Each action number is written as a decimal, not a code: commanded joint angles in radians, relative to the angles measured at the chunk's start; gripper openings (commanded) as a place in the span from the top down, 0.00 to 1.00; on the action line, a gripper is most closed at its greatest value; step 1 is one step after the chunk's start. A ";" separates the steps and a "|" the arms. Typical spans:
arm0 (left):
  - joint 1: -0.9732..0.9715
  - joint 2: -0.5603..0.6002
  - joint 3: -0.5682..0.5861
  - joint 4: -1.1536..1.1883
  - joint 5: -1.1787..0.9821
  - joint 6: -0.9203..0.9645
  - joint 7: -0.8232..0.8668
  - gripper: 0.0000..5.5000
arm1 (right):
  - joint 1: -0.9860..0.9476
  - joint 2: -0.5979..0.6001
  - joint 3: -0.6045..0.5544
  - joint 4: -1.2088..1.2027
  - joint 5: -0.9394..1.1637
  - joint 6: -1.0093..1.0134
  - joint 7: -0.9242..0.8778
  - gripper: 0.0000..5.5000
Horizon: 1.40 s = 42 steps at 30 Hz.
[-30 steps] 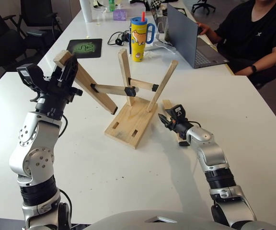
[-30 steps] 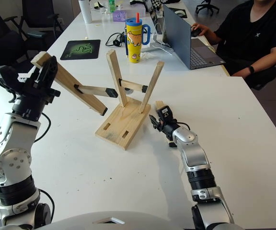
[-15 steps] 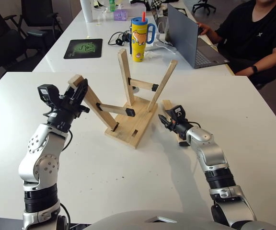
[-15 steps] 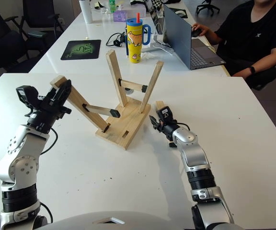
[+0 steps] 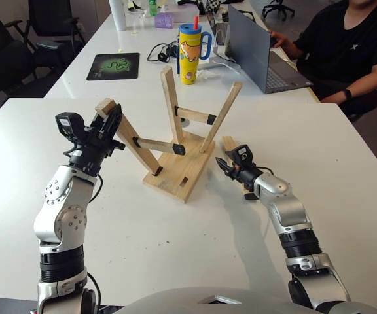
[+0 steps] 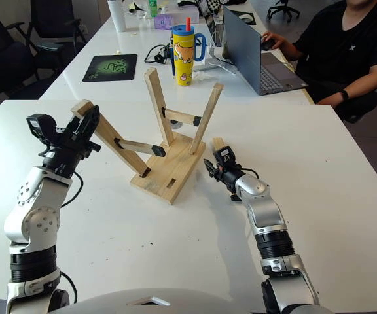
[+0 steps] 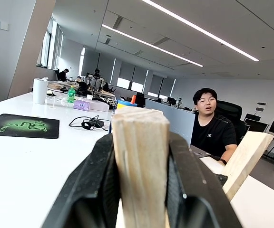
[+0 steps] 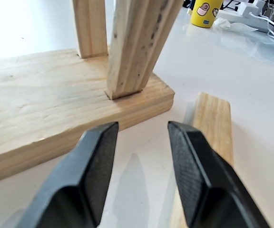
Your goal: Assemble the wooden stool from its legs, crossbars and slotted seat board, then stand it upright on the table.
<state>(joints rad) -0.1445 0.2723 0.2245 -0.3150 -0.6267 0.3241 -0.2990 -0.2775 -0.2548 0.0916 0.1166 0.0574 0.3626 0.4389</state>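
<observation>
My left claw clamps the pale wooden leg at the slotted wooden seat board; right claw apart; next, press it into its slot

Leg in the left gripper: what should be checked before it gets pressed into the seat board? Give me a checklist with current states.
1. Grip: left gripper shut on leg: ok.
2. Placement: the leg's lower end is at the seat board: ok. Seated in a slot: cannot tell.
3. The leg's crossbar lined up with the standing legs: cannot tell.
4. Both standing legs set in the seat board: ok.
5. Clearance: right gripper open and off the seat board: ok.
6. Parts: spare leg on the table by the right gripper: ok.
</observation>
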 commanded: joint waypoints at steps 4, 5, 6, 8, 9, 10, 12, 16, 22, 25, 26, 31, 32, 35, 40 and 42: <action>0.010 -0.009 -0.041 0.035 0.051 -0.014 -0.026 0.81 | -0.025 -0.002 0.003 0.004 0.006 0.013 0.010 0.65; 0.015 -0.005 -0.050 0.036 0.062 -0.015 -0.030 0.81 | -0.026 -0.002 0.002 0.005 0.006 0.013 0.010 0.65; 0.029 0.003 -0.068 0.033 0.087 -0.020 -0.036 0.81 | -0.025 -0.003 0.001 0.004 0.006 0.013 0.010 0.65; 0.063 0.010 -0.105 0.014 0.126 -0.028 -0.046 0.81 | -0.021 -0.004 0.001 0.000 0.006 0.013 0.010 0.65; 0.082 0.006 -0.119 0.001 0.134 -0.027 -0.046 0.81 | -0.018 -0.004 0.001 -0.001 0.006 0.012 0.009 0.65; 0.097 0.001 -0.129 -0.009 0.137 -0.026 -0.046 0.81 | -0.017 -0.004 0.001 -0.002 0.006 0.012 0.009 0.65; 0.121 -0.001 -0.148 -0.019 0.157 -0.032 -0.043 0.81 | -0.013 -0.003 -0.001 -0.006 0.006 0.012 0.007 0.65; 0.111 -0.011 -0.134 -0.046 0.166 -0.039 -0.009 0.69 | -0.008 -0.004 -0.001 -0.010 0.007 0.012 0.006 0.65; 0.023 -0.002 -0.111 -0.126 0.140 0.016 0.021 0.67 | -0.001 -0.004 -0.002 -0.012 0.006 0.008 0.004 0.65; -0.015 0.001 -0.070 -0.182 0.100 0.052 0.054 0.67 | -0.003 -0.004 -0.003 -0.011 0.006 0.005 0.003 0.65; -0.030 0.006 -0.052 -0.200 0.087 0.064 0.067 0.67 | -0.004 -0.005 -0.004 -0.011 0.004 0.002 0.000 0.65; -0.096 0.034 0.028 -0.246 0.030 0.105 0.109 0.67 | -0.022 -0.003 -0.031 0.000 -0.014 -0.041 -0.053 0.65; -0.107 0.040 0.054 -0.246 0.009 0.110 0.118 0.67 | -0.027 -0.003 -0.039 0.008 -0.017 -0.045 -0.067 0.65; -0.109 0.057 0.134 -0.212 -0.033 0.113 0.131 0.67 | -0.037 -0.006 -0.059 0.031 -0.026 -0.058 -0.106 0.65; 0.044 0.064 0.132 -0.041 0.085 0.028 0.070 0.66 | -0.062 -0.011 -0.092 0.072 -0.022 -0.019 -0.150 0.53; 0.087 0.063 0.101 0.048 0.151 -0.013 0.051 0.66 | -0.071 0.005 -0.111 0.079 0.006 0.071 -0.156 0.47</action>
<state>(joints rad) -0.1012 0.3297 0.3598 -0.3483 -0.5419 0.3485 -0.2268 -0.3221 -0.2636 0.0036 0.1808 0.0387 0.3459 0.2951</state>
